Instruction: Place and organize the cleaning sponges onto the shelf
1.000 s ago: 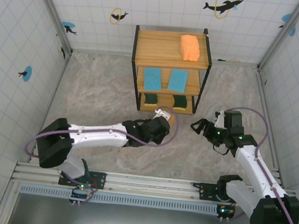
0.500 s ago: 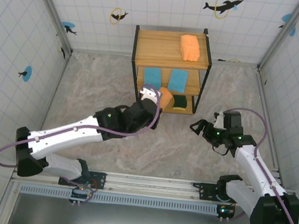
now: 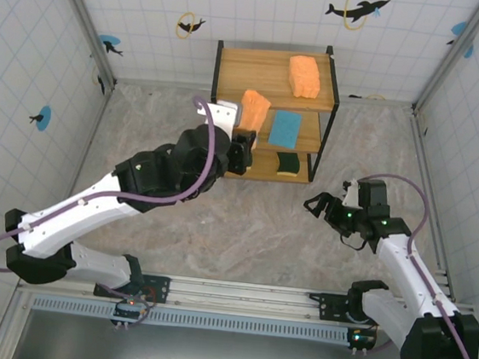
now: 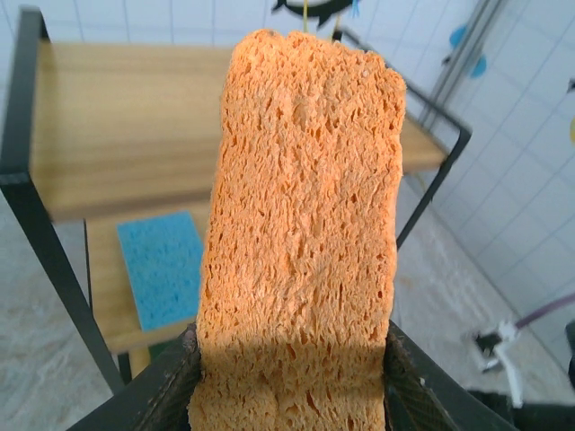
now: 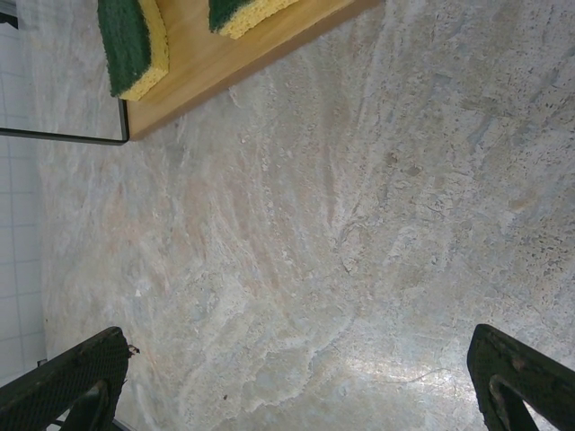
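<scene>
Currently, L gripper clamped on orange sponge, up close to shelf, R gripper wide open, empty.

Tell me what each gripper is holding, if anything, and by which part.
The left gripper pinches an orange sponge by one short end, across its width; the right gripper is open and holds nothing.

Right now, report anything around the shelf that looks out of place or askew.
Nothing is spilled or damaged. One orange sponge is off the shelf, clamped on end in the left arm's jaws over its left side. The blue sponge on the middle tier lies slightly skewed.
</scene>
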Tool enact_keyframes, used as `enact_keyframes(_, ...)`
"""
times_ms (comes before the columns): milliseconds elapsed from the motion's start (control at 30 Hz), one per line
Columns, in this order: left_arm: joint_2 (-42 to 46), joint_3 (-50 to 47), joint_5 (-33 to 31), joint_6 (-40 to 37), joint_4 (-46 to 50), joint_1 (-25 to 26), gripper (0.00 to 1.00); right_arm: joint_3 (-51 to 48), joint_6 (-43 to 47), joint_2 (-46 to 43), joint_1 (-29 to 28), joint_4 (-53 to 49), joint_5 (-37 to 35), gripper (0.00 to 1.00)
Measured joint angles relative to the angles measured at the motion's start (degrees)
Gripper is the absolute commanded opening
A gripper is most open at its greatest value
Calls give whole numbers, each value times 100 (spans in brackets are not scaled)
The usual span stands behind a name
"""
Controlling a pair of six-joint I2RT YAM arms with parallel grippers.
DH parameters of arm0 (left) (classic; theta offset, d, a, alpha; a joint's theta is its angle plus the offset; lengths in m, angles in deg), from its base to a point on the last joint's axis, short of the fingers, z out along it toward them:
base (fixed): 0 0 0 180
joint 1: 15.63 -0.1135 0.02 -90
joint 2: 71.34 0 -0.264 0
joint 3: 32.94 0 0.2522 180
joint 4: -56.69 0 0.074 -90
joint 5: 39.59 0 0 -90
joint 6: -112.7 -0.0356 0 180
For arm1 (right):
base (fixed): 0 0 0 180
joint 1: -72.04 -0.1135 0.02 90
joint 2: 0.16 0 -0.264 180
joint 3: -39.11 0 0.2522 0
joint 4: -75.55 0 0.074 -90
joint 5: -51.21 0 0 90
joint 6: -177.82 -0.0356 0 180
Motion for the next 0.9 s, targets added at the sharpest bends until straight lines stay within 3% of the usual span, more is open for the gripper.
enact_keyframes(567, -844, 1237, -1338, -1593, -1038, -22, 38, -199, -181, -612, -81, -225, -214, 99)
enact_keyframes(900, -1637, 2076, -813, -1484, -752, -1032, 40, -216, -398, -1220, -238, -450, -463, 99)
